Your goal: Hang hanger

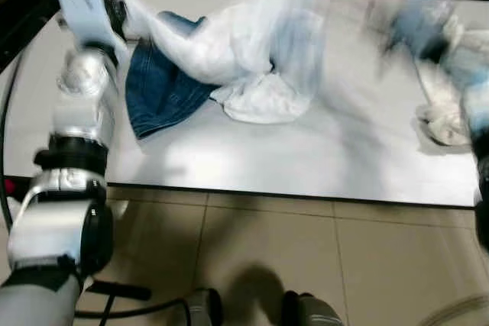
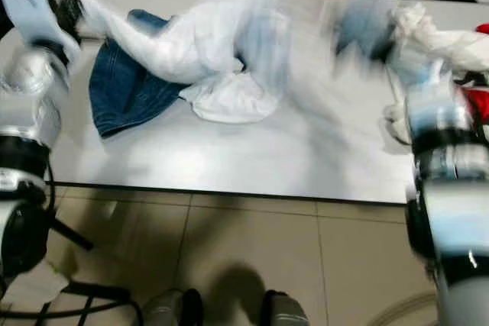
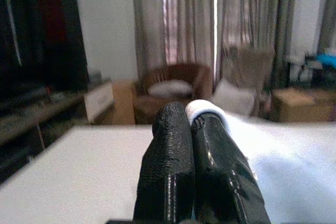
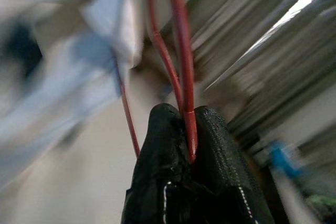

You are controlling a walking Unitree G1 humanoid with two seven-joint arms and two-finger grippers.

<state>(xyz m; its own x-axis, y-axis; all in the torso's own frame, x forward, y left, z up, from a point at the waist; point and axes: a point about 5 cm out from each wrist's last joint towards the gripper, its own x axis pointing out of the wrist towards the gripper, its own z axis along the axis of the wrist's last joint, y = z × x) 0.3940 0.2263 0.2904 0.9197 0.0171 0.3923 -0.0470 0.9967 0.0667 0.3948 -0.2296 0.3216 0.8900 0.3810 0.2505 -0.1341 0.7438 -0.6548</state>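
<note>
A thin red wire hanger [image 4: 181, 51] runs between the fingers of my right gripper [image 4: 190, 113], which is shut on it. Pale blue and white cloth hangs blurred around the hanger's upper part. In the eye views the right arm is a moving blur over the table's right side, with the gripper [image 2: 363, 32] near the far edge. My left gripper [image 3: 190, 113] is at the table's far left corner, shut on a fold of the white and pale blue garment [image 1: 229, 43]. That garment stretches from it across the table.
The white table [image 1: 306, 158] also holds blue jeans [image 1: 160, 85] under the garment and a white cloth heap [image 1: 443, 124] at the right. Something red [image 2: 480, 101] lies at the right edge. Tiled floor [image 1: 260, 242] lies before the table, with a dark cable [image 1: 130, 307] near my feet.
</note>
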